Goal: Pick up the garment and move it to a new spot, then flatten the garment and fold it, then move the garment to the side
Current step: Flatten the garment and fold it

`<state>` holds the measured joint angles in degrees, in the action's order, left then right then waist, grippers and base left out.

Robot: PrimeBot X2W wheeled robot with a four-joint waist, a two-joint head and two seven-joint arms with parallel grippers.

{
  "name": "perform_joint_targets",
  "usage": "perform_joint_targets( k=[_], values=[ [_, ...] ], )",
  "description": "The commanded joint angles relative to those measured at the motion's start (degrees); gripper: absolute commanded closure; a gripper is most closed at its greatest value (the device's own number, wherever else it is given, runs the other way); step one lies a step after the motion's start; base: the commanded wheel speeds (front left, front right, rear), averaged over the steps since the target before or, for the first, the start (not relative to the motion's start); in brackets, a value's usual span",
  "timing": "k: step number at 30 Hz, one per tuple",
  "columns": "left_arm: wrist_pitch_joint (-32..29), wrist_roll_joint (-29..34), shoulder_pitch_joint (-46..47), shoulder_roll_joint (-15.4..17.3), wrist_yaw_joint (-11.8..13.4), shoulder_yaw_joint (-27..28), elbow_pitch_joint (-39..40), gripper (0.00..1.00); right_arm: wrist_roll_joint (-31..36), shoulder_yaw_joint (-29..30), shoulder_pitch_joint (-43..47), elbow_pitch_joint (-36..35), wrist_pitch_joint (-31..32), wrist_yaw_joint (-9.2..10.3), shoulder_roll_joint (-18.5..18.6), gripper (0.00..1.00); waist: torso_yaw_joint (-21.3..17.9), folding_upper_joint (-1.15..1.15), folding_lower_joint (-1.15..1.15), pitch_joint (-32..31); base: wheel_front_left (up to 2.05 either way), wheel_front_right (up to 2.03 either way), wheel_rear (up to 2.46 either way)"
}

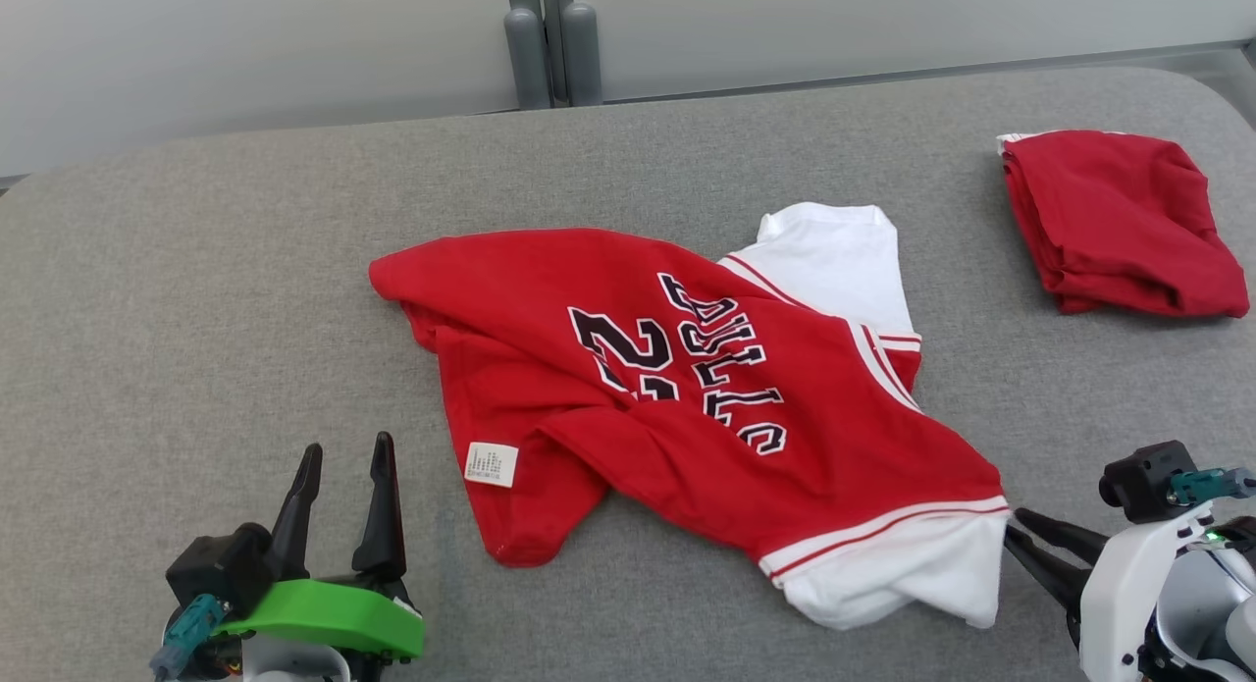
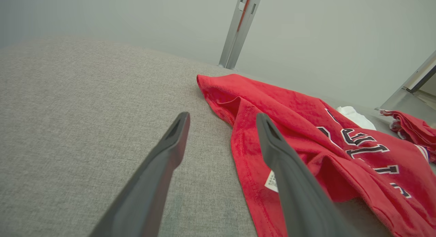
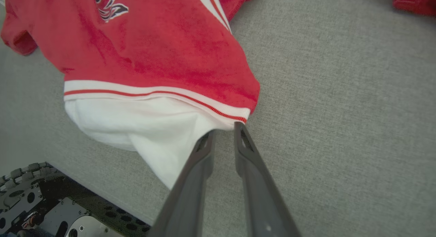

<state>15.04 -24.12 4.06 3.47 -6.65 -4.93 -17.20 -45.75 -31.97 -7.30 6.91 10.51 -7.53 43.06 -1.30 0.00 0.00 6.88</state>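
Right gripper [image 1: 1011, 527] lies low at the near right of the grey padded table [image 1: 196, 319], and its two dark fingers point left toward the garment [image 1: 687, 397]. In the right wrist view this gripper [image 3: 224, 129] shows a narrow gap between its fingers, and the tips meet the striped hem corner where the white sleeve [image 3: 143, 128] comes out. I cannot tell if cloth is pinched between them.

Left gripper [image 1: 347, 445] is at the near left with its fingers wide apart and nothing between them. It is just beside the red edge that carries a small white label [image 1: 491, 464].

The garment, a red jersey with dark letters and white sleeves, lies spread but wrinkled in the middle of the table, and its printed side faces up. A second red garment [image 1: 1119, 221], folded, sits at the far right, well apart from the jersey.
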Motion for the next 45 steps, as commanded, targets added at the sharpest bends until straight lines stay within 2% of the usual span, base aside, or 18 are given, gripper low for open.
perform_joint_targets(
  k=[1, 4, 7, 10, 12, 15, 18, 23, 26, 30, 31, 32, 33, 34, 41, 45],
  values=[
    [0.18, 0.45, 0.77, 0.18, -0.27, 0.16, -0.44, 0.0, -1.26, 0.43, 0.0, 1.05, 0.26, 0.09, -0.35, 0.0, 0.37, 0.0, 0.0, -0.17, 0.0, 0.0, 0.0],
    [0.18, 0.87, 0.8, 0.19, -0.38, 0.44, -0.69, 0.0, -3.81, 2.48, 0.5, 1.68, -0.81, 0.08, 0.39, 0.0, 0.92, 0.0, 0.0, -0.86, 0.0, 0.0, 0.0],
    [0.18, 1.34, 0.38, 0.14, -0.45, 0.48, -0.83, 0.0, -9.32, 6.68, 1.84, -0.67, -3.98, 0.08, 1.62, 0.0, 1.79, 0.0, 0.0, -1.75, 0.0, 0.0, 0.0],
    [0.18, 1.6, -0.03, 0.07, -0.53, 0.31, -0.76, 0.0, -11.5, 10.99, 2.61, -2.68, -7.78, 0.08, 2.67, 0.0, 2.64, 0.0, 0.0, -2.23, 0.0, 0.0, 0.0],
    [0.19, 1.58, -0.18, 0.03, -0.59, 0.07, -0.7, 0.0, -10.76, 13.49, 2.11, -1.79, -10.28, 0.08, 1.51, 0.0, 3.24, 0.0, 0.0, -2.36, 0.0, 0.0, 0.0],
    [0.19, 1.59, 0.04, -0.03, -0.65, -0.33, -0.61, 0.0, -9.51, 14.89, -0.78, 1.9, -11.47, 0.06, -2.88, 0.0, 4.23, 0.0, 0.0, -2.14, 0.0, 0.0, 0.0],
    [0.18, 1.53, 1.03, -0.06, -0.72, -1.02, -0.52, 0.0, -10.71, 15.42, -5.57, 8.13, -9.74, 0.05, -9.64, 0.0, 5.25, 0.0, 0.0, -1.21, 0.0, 0.0, 0.0],
    [0.18, 1.57, 2.33, -0.1, -0.81, -1.71, -0.53, 0.0, -12.57, 15.65, -14.21, 20.17, -3.36, 0.06, -16.19, 0.0, 7.21, 0.0, 0.0, 0.76, 0.0, 0.0, 0.0],
    [0.19, 1.33, 3.06, -0.2, -0.86, -2.23, -0.79, 0.0, -12.0, 15.45, -19.34, 29.0, 3.4, 0.04, -18.71, 0.0, 8.73, 0.0, 0.0, 1.86, 0.0, 0.0, 0.0],
    [0.19, 0.72, 3.52, -0.3, -0.79, -2.5, -1.05, 0.0, -12.06, 14.99, -23.34, 35.3, 9.92, 0.05, -19.76, 0.0, 10.12, 0.0, 0.0, 2.59, 0.0, 0.0, 0.0],
    [0.18, 0.61, 3.68, -0.34, -0.8, -2.59, -1.11, 0.0, -11.53, 14.82, -23.96, 36.33, 10.58, 0.05, -19.6, 0.17, 10.44, 0.0, 0.0, 2.67, 0.0, 0.0, 0.0],
    [0.19, 0.54, 3.79, -0.36, -0.81, -2.61, -1.13, 0.0, -10.98, 14.54, -24.84, 37.2, 11.03, 0.05, -19.56, 0.64, 10.8, 0.0, 0.0, 2.76, 0.0, 0.0, 0.0],
    [0.18, 0.56, 3.86, -0.37, -0.82, -2.61, -1.13, 0.0, -10.77, 14.42, -25.34, 37.72, 11.16, 0.05, -19.65, 0.93, 11.06, 0.0, 0.0, 2.85, 0.0, 0.0, 0.0],
    [0.19, 0.63, 3.87, -0.36, -0.83, -2.54, -1.12, 0.0, -10.3, 14.28, -25.93, 38.22, 11.22, 0.05, -19.6, 1.0, 11.35, 0.0, 0.0, 2.99, 0.0, 0.0, 0.0],
    [0.19, 0.56, 4.91, -0.5, -0.88, -3.15, -0.53, 0.0, -6.21, 14.69, -32.09, 36.48, 4.45, 0.05, -17.72, 1.0, 13.52, 0.0, 0.0, 6.06, 0.0, 0.0, 0.0],
    [0.19, 0.21, 6.71, -0.55, -0.86, -4.03, 0.01, 0.0, -2.37, 14.13, -39.36, 36.72, 2.62, 0.05, -16.93, 1.0, 15.27, 0.0, 0.0, 10.12, 0.0, 0.0, 0.0]
  ],
)
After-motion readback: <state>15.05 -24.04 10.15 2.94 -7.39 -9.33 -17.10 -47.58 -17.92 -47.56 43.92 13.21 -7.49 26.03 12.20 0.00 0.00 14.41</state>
